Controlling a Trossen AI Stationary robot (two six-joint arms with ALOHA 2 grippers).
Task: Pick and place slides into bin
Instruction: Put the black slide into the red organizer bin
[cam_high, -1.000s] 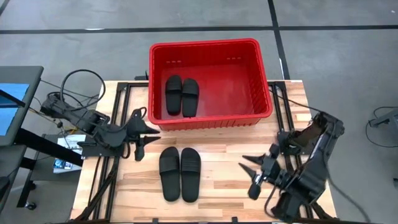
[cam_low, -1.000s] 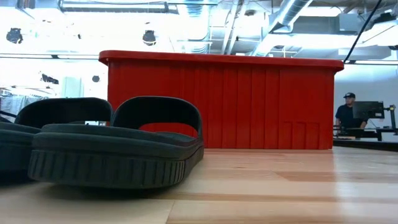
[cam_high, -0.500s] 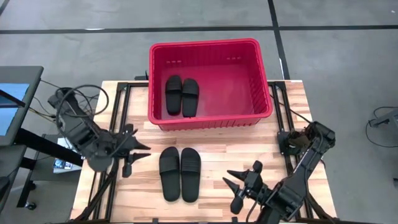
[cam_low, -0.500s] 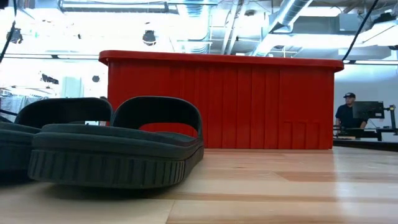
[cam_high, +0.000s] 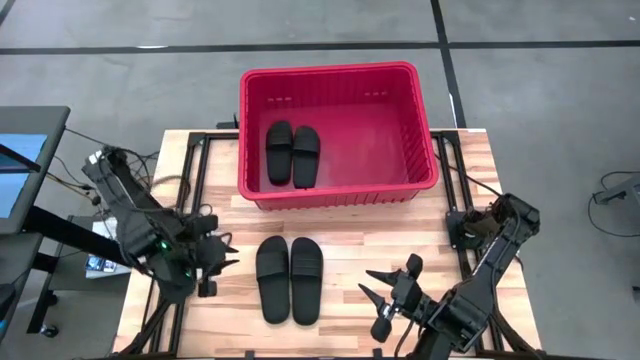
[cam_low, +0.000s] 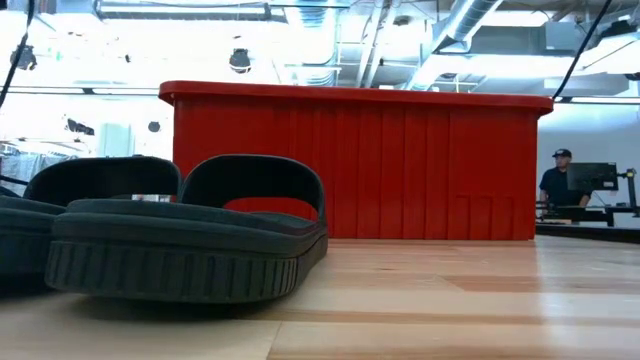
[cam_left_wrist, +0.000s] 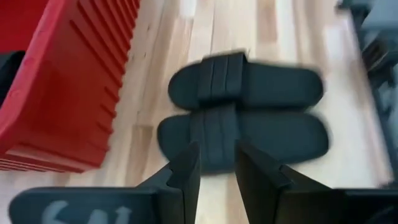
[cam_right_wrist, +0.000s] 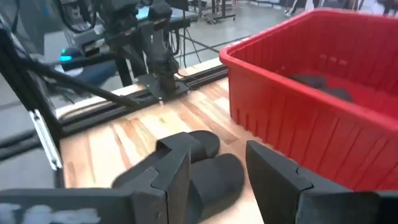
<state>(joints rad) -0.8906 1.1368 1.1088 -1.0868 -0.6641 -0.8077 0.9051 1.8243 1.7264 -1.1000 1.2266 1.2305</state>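
Slides: two lie side by side on the desk (cam_high: 340, 290) at the near middle (cam_high: 289, 279), soles down and toes pointing to twelve o'clock; the other pair (cam_high: 292, 154) sits in the bin (cam_high: 425, 130), towards its left wall.

Nearest, at about four o'clock from the loose pair, the right gripper (cam_high: 388, 298) hangs well above the desk with its jaws part open and empty; at nine o'clock from that pair the left gripper (cam_high: 218, 266) points in at it, and its wrist view shows the jaws (cam_left_wrist: 214, 168) parted to a narrow gap, holding nothing.

Beyond the pair, at twelve o'clock, the bin stands at the far edge of the desk.

As I judge it, both arms close on one pair from opposite sides, so they could collide; a narrow gap may also push the near slide into its twin rather than straddle the strap.

Only the overhead view shows the pair inside the bin fully; the table-level view hides it behind the red wall (cam_low: 400, 165), yet it alone shows a person (cam_low: 558, 180) at a screen far behind.
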